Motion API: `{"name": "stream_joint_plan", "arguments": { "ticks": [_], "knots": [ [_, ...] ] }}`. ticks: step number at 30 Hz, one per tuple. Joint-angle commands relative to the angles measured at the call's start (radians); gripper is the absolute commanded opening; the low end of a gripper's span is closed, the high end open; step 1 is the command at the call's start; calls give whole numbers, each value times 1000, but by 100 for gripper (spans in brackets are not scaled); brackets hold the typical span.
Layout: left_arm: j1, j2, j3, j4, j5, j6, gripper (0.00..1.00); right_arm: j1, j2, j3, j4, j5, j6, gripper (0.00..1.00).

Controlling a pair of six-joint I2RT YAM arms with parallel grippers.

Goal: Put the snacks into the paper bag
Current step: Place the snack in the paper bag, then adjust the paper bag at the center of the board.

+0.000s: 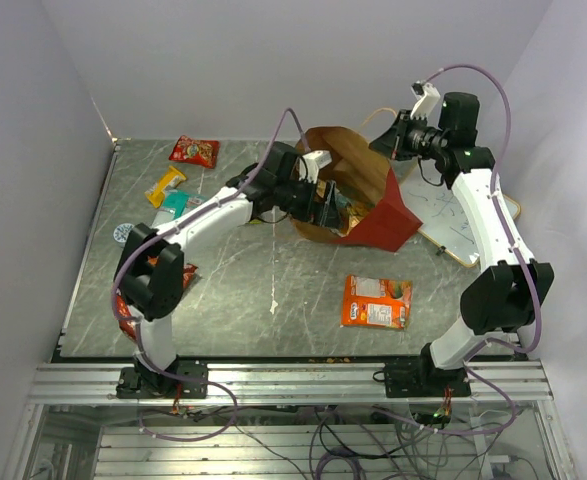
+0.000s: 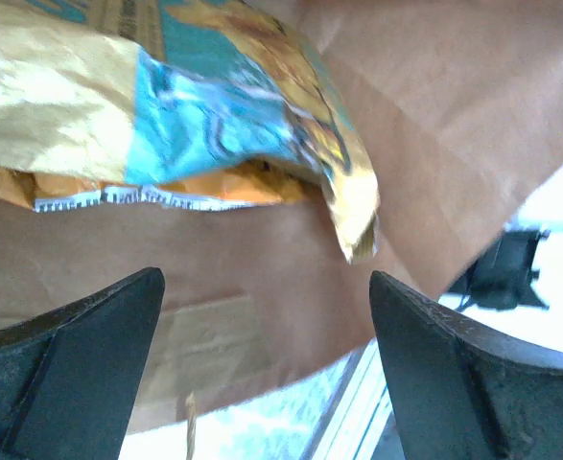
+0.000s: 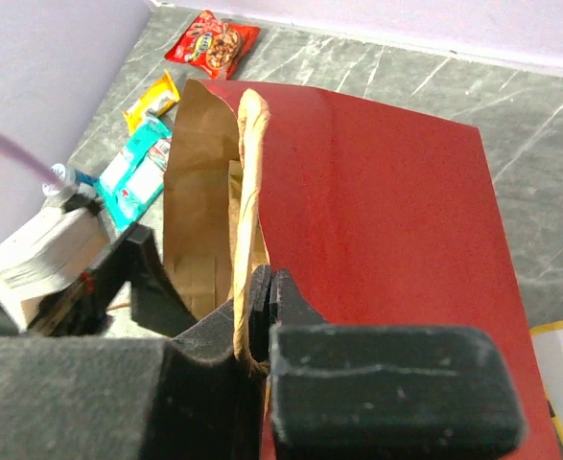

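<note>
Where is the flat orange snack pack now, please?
In the top view, the flat orange snack pack lies on the grey table, right of centre, on the near side of the red paper bag.

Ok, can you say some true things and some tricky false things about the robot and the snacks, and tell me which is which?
1. The right gripper is shut on the paper bag's handle. True.
2. The left gripper is squeezing the gold chip bag. False: it is open, and the chip bag lies past it.
3. The orange flat pack is inside the paper bag. False: it lies out on the table.
4. A red packet lies near the table's far left corner. True.
</note>
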Motion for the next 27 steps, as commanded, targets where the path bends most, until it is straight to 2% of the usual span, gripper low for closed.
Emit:
{"name": "stream_joint_plan", "arguments": {
  "ticks": [1,5,7,11,13,17,23,27],
  "knots": [
    [1,-120,69,-209,72,353,98,-8,0,80,-21,-44,-50,0],
    [1,-242,55,-214,58,523,98,-7,-8,68,-9,-54,-41,0],
    [1,-296,53,-229,1,587,96,-7,-7,65,-4,-67,-34,0],
    [11,-361,22,-228,-326,581,95,-5,-11,61,17,-110,1,0],
    [47,-375,-29,-201,-428,531,95,-5,-18,54,33,-125,18,0],
    [101,-384,-130,-133,-432,430,95,0,-29,31,59,-130,35,0],
    [106,-307,-182,-99,-438,347,96,13,-37,15,69,-144,49,0],
    [116,-258,-204,-74,-411,308,91,19,-42,3,71,-150,50,0]
  ]
}}
